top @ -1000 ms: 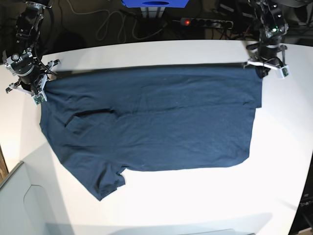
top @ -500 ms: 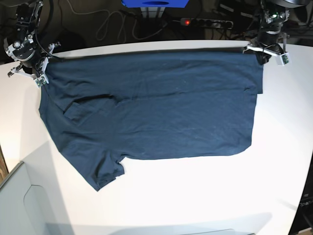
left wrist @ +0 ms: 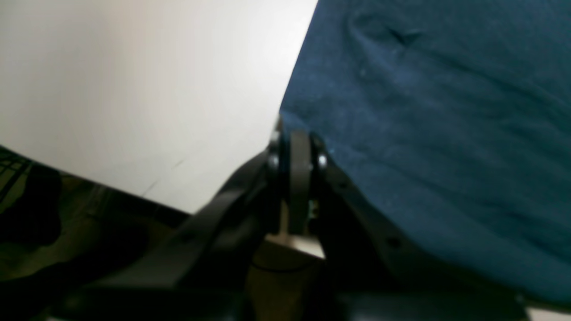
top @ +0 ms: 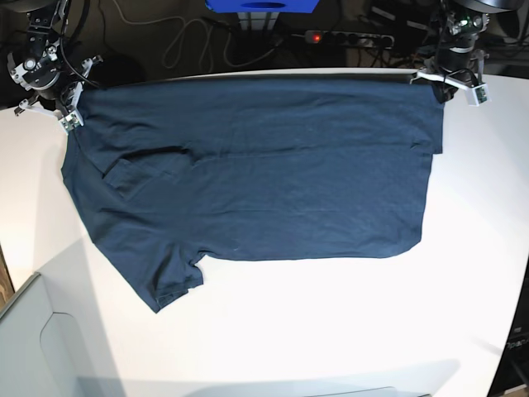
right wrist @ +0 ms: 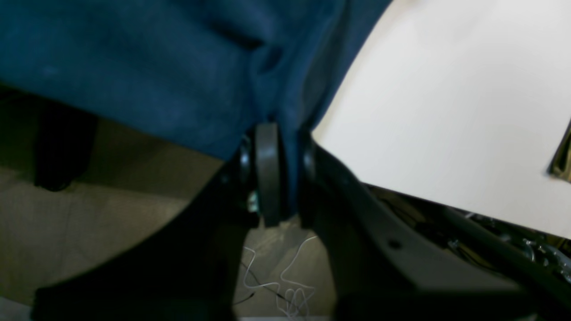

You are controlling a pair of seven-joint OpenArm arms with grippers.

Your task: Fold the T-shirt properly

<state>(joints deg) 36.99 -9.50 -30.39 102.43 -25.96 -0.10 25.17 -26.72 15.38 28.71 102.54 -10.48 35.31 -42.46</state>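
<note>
Though tiny from base, each wrist-view gripper clamped on T-shirt edge.

Background stuff: white table fills most of the view. Past its far edge, around 12 o'clock, there's a blue box, a power strip with a lit red switch, and loose cables.

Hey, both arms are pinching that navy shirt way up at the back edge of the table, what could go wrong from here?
1. The far edge of the dark navy-blue cotton T-shirt lies along the white table rim; in the right wrist view cloth hangs past it and could catch.
2. The left end effector pinches only a thin corner, which might slip out under tension.
3. A loose crease near the right end effector could get folded in.
</note>
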